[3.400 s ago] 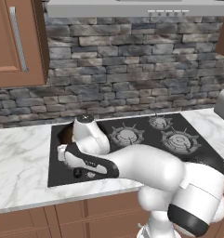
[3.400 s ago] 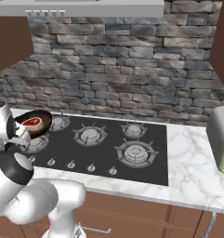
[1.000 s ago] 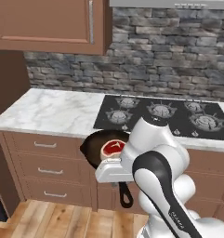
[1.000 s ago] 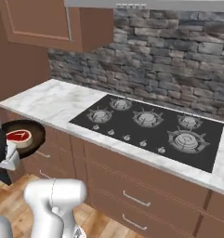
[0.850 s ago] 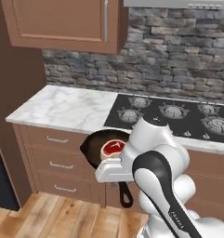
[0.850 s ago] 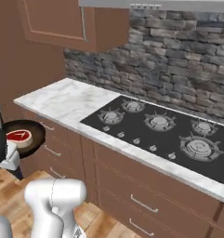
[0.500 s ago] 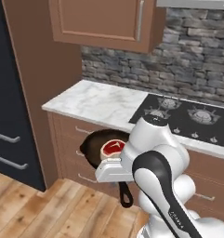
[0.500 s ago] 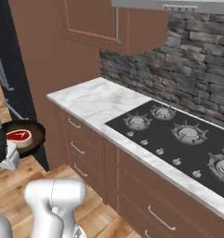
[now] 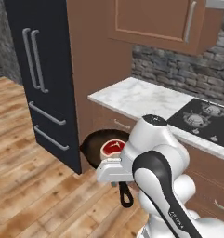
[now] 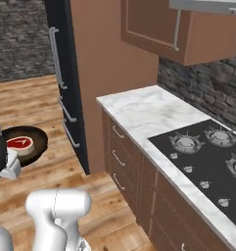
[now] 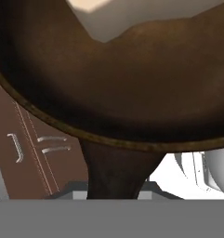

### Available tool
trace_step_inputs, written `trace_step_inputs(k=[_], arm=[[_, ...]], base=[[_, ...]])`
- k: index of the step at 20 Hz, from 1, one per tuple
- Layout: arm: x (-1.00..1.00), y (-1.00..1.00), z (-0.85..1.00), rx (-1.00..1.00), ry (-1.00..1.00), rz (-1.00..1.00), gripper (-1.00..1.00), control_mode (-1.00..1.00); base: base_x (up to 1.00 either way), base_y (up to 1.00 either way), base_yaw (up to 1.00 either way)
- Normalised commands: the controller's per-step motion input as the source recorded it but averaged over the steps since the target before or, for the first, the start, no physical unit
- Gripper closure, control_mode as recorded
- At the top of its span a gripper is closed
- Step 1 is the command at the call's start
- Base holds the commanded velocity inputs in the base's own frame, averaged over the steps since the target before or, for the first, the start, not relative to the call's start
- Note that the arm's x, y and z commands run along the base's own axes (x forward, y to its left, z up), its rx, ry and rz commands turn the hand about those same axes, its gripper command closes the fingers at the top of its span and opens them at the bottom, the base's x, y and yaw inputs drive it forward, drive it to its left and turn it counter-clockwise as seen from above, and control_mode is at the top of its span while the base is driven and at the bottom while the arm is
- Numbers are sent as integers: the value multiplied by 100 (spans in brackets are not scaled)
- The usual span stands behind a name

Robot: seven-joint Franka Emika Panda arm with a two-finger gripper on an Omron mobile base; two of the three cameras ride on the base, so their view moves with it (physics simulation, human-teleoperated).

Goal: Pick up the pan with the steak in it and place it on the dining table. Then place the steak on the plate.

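Note:
The black-brown pan (image 9: 94,143) hangs in the air in front of the lower cabinets, level, with its looped handle (image 9: 126,197) pointing down towards the robot. The red steak (image 9: 112,147) with its pale rim lies inside the pan. My gripper (image 9: 116,163) is shut on the pan at the root of the handle. From the right base view the pan (image 10: 30,138) and steak (image 10: 20,143) sit at the far left, over the wooden floor. In the hand view the pan's dark wall (image 11: 132,79) is very close, and its handle (image 11: 115,172) runs down between my fingers. The dining table and plate are out of view.
A tall dark fridge (image 9: 43,79) with long handles stands at the left, beside a brown cabinet side (image 9: 97,65). The marble counter (image 9: 141,98) and black stove (image 9: 204,116) run off to the right. Open wooden floor (image 9: 29,186) spreads at the lower left.
The base has turned left, so the whole scene slid right: the stove moved to the edge and the fridge came into view. The pan stays held the same way.

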Motion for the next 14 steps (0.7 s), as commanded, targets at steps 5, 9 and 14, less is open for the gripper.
trace_step_inputs(k=[5,9,14], arm=[[0,0,0,0,0,0,100,100],[0,0,0,0,0,0,100,100],[0,0,0,0,0,0,100,100]], base=[[-7,0,50],[-12,-1,49],[-34,-9,39]])
